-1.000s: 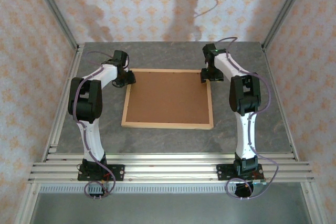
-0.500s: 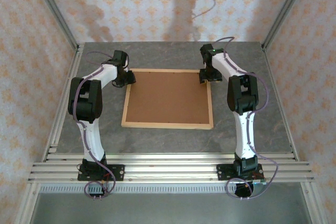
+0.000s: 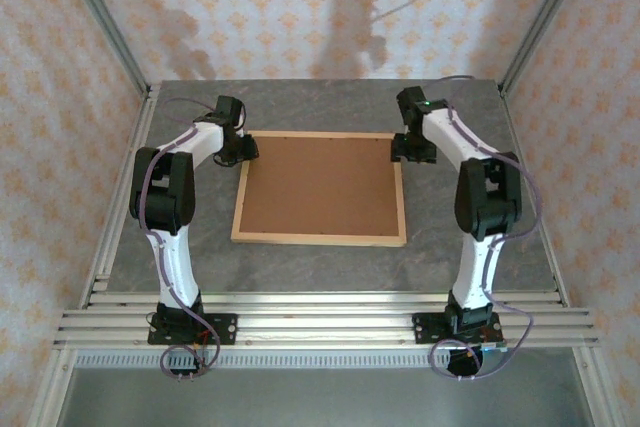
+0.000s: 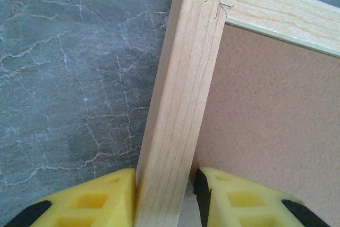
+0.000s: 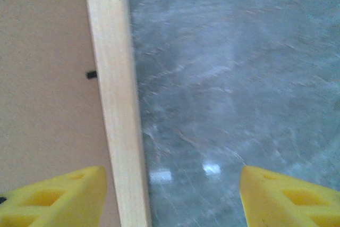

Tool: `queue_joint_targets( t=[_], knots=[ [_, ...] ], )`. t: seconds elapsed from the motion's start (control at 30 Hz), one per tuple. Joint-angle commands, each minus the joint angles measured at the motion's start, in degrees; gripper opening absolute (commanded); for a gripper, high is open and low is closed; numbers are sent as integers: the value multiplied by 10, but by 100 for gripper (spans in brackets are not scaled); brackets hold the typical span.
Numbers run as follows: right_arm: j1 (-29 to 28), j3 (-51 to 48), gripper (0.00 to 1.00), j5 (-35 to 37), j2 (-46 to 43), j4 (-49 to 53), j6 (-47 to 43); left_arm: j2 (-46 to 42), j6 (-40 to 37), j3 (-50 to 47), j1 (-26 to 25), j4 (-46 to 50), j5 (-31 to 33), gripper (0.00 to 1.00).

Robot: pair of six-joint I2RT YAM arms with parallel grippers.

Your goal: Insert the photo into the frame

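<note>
The frame [image 3: 320, 240] of light wood lies flat on the table with a brown backing board [image 3: 320, 185] inside it. The photo is hidden. My left gripper [image 3: 243, 150] sits at the far-left corner. In the left wrist view the left gripper [image 4: 164, 200] is shut on the frame's left rail [image 4: 175, 120], one yellow finger on each side. My right gripper [image 3: 410, 150] hovers at the far-right corner. In the right wrist view the right gripper [image 5: 172, 200] stands open across the right rail [image 5: 117, 104], one finger over the board [image 5: 42, 89] and one over the table.
Grey marbled tabletop [image 3: 470, 237] surrounds the frame. Patterned walls and metal posts [image 3: 105, 27] close in the back and sides. A small black tab [image 5: 91, 74] sits on the board by the right rail. The aluminium base rail [image 3: 320, 322] runs along the near edge.
My right arm has swung its elbow outward to the right, and its gripper has shifted slightly right at the frame's far-right corner. The left arm and frame have stayed put.
</note>
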State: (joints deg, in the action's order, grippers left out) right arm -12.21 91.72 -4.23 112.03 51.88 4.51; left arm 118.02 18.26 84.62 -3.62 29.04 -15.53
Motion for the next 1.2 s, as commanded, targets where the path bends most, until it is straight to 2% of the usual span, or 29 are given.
queue_joint_targets(
  t=[0.0, 0.43, 0.53, 0.77, 1.17],
  knots=[
    [-1, -51, 67, 15, -52, -14, 34, 27, 9, -6, 4, 33, 30, 35],
    [-10, -244, 63, -25, -210, -23, 69, 23, 12, -9, 4, 29, 30, 35],
    [-15, -278, 63, -55, -228, -30, 76, 23, 13, -10, 4, 28, 29, 35],
    [-54, -321, 62, -62, -230, -55, 91, 26, 12, -10, 4, 31, 27, 35],
    [-56, -319, 62, -17, -191, -74, 87, 28, 12, -9, 4, 33, 25, 35]
  ],
)
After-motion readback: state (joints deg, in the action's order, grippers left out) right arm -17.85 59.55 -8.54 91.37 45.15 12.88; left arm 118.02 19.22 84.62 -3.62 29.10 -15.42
